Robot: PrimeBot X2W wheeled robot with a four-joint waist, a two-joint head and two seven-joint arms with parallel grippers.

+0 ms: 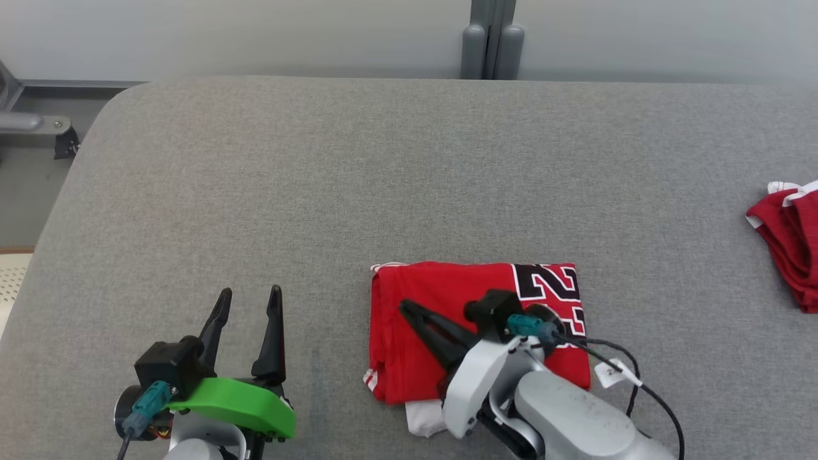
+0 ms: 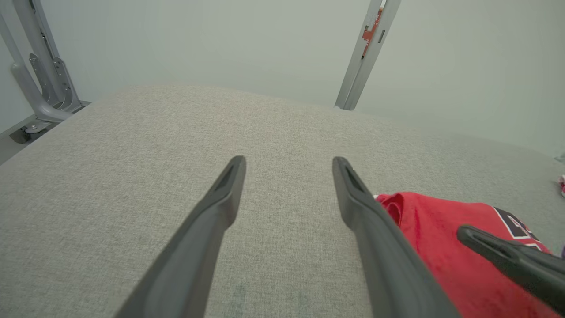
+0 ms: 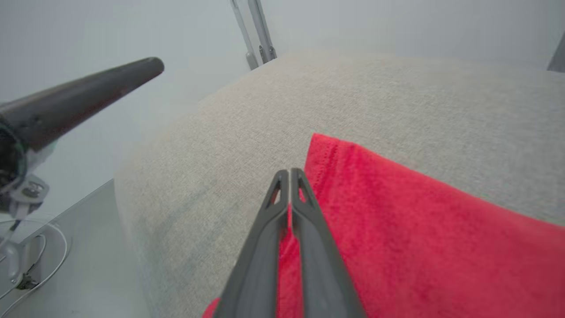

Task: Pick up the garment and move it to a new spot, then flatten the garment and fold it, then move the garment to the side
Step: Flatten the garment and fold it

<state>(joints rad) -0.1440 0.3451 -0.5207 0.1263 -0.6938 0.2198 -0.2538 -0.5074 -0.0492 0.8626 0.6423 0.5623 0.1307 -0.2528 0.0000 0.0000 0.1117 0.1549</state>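
Note:
The garment is a red jersey with black-and-white numerals, folded into a rectangle on the grey padded table near its front edge. My right gripper lies low over the jersey's left half, pointing up and left, its fingers pressed together with no cloth visible between the tips. In the right wrist view the shut right gripper sits just inside the garment's left edge. My left gripper stands open over bare table left of the garment. From the left wrist, the left gripper is empty and the garment lies to its right.
A second red garment with white trim lies at the table's right edge. A white piece of cloth pokes out below the folded jersey. The table's rounded left edge drops to the floor, with a metal frame beyond. A grey post stands behind.

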